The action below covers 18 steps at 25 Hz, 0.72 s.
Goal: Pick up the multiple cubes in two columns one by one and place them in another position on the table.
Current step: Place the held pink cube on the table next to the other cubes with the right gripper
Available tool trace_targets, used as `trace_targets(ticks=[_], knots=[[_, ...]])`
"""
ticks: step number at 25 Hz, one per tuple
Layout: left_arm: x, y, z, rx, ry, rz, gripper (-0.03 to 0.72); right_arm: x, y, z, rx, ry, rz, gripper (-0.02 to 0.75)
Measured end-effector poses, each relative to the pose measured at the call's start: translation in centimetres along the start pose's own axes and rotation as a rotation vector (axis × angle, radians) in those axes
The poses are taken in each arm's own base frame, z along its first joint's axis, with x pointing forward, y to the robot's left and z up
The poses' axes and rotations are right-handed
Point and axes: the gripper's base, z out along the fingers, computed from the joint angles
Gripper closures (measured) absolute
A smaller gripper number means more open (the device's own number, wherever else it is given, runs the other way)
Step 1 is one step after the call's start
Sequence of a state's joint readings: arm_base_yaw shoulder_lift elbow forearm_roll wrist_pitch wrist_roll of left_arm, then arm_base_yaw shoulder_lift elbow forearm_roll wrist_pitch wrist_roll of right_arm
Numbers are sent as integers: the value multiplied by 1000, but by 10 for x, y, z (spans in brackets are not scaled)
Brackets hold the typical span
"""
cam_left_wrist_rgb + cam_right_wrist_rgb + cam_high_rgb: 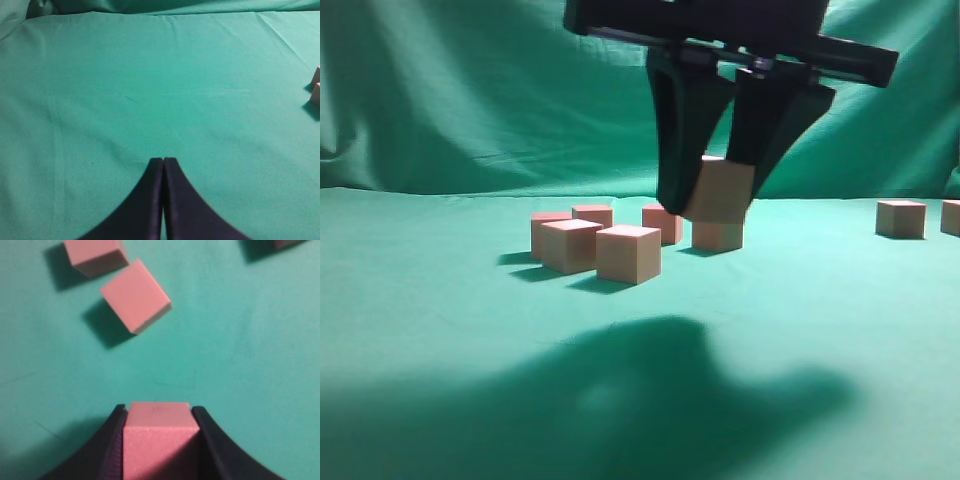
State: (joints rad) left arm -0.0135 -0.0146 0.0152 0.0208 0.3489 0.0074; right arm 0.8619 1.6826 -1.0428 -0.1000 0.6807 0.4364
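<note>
Green cloth, a little wrinkled, covers the table in front of you, with more green cloth draped behind it as a backdrop.

Start on your left. The left gripper shows only in its own wrist view: its two dark fingers meet tip to tip with nothing between them, over bare cloth. At the right edge of that view you catch the corners of two cubes, well apart from the gripper.

Move toward the middle of the exterior view and you find the cluster of salmon-tan cubes resting on the table: the nearest cube in front, one just beside it to the left, three more behind them, and another right of those, below the raised gripper.

Above that last one hangs your right gripper, its black fingers clamped on the held cube, which is lifted clear of the cloth. The right wrist view confirms it: the held cube sits squarely between the two fingers, touching both, and below it you see a turned cube and another at the top left edge lying on the table.

Far right in the exterior view, two more cubes stand on the cloth, well apart from the cluster; the second is cut by the frame edge.
</note>
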Motion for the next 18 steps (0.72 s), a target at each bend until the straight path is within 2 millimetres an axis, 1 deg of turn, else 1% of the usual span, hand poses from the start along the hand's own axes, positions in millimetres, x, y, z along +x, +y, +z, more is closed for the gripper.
trace_targets(ticks=[2, 10, 18], knots=[[0, 0, 0, 0, 0, 0, 688, -2, 2, 2, -3, -24, 7, 476], [0, 0, 0, 0, 0, 0, 688, -6, -3, 22, 71, -48, 28, 476], [0, 0, 0, 0, 0, 0, 688, -8, -2, 34, 73, -58, 38, 476]])
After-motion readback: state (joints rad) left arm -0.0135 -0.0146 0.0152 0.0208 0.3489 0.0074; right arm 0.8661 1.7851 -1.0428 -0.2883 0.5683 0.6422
